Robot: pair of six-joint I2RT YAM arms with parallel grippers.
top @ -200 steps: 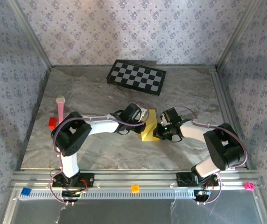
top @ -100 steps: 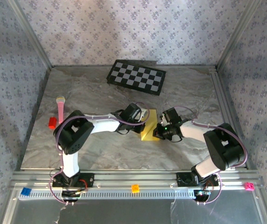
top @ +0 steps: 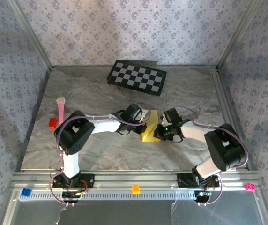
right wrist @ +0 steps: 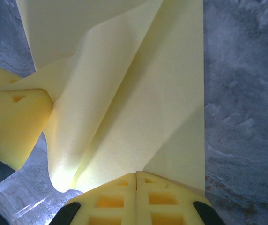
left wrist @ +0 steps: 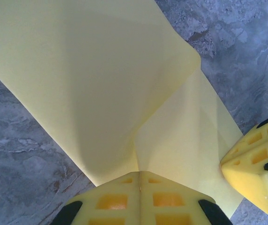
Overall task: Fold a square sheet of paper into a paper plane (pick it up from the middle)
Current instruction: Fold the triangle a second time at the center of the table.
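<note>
1. The square sheet of paper [top: 149, 131], partly folded, lay near the centre of the marble table [top: 101, 154], at about 6 o'clock from the checkerboard [top: 137, 78].
2. The sheet was judged light, thin and limp. It bowed into a raised flap between the grips, and would likely crease readily and slide on stone. The edges beside a crease seemed the soundest hold.
3. The left gripper [left wrist: 140, 176] was clenched on the sheet's edge at 8 o'clock, and the right gripper [right wrist: 137, 176] was clamped on it at 3 o'clock.
4. Both arms reached inward and low, with the wrists converging and the fingertips near each other.
</note>
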